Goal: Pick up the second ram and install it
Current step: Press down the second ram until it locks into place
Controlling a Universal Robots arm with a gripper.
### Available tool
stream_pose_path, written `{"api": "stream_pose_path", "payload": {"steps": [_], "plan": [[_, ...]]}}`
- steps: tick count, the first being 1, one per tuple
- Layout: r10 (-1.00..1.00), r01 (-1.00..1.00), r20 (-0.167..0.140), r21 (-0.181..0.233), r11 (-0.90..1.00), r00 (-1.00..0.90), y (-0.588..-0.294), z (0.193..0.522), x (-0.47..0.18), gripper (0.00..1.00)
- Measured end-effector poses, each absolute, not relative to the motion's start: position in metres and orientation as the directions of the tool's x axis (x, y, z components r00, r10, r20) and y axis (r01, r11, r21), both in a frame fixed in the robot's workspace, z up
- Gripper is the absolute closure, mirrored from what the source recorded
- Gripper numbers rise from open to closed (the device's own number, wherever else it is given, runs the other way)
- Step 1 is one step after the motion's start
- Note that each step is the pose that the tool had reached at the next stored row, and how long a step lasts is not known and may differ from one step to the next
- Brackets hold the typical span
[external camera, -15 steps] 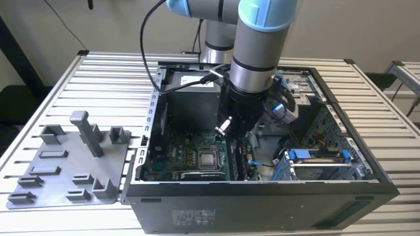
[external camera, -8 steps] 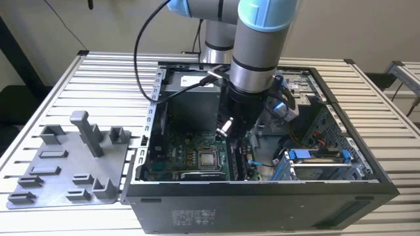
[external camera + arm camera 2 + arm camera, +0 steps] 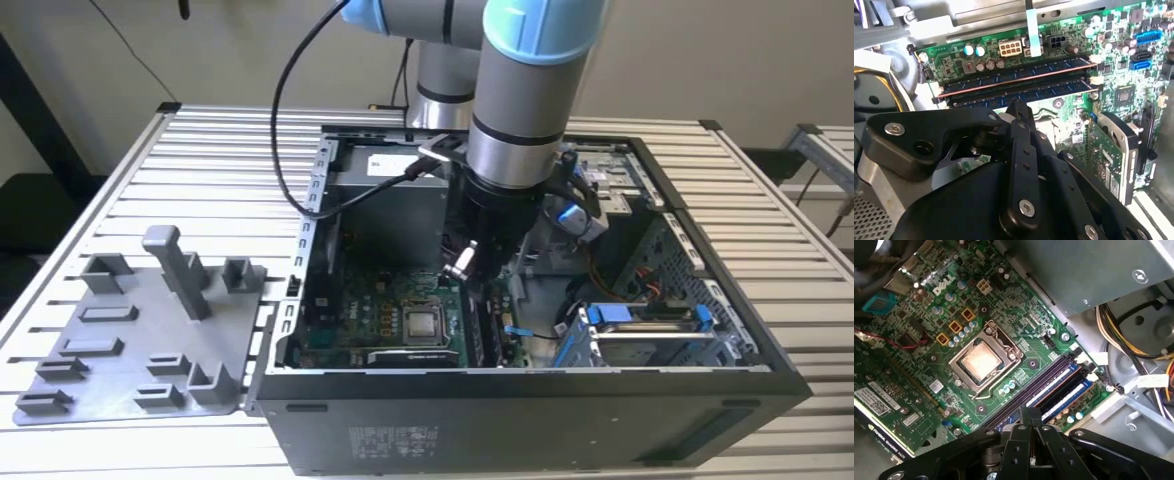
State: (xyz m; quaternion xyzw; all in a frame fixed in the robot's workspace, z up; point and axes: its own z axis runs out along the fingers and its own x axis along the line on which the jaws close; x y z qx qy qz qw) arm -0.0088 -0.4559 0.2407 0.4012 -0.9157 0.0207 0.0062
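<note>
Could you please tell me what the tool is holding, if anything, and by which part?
Nothing: the tool sits over the memory slots, its fingers closed and empty.

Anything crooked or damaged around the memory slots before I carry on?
Nothing stands out. The seated memory stick runs straight along its slot, the gripper is right above the slots, and the motherboard looks intact.

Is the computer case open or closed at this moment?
Open. The computer case lies with its open side up, the motherboard inside is exposed, and the arm reaches into it.
</note>
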Motion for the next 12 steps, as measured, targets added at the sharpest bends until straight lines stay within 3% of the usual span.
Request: {"api": "stream_pose_path", "payload": {"steps": [12], "plan": [[-0.834, -0.834, 0.028, -0.033, 0.551, -0.552, -0.4559, 0.2406, -0.0091, 0.89]]}}
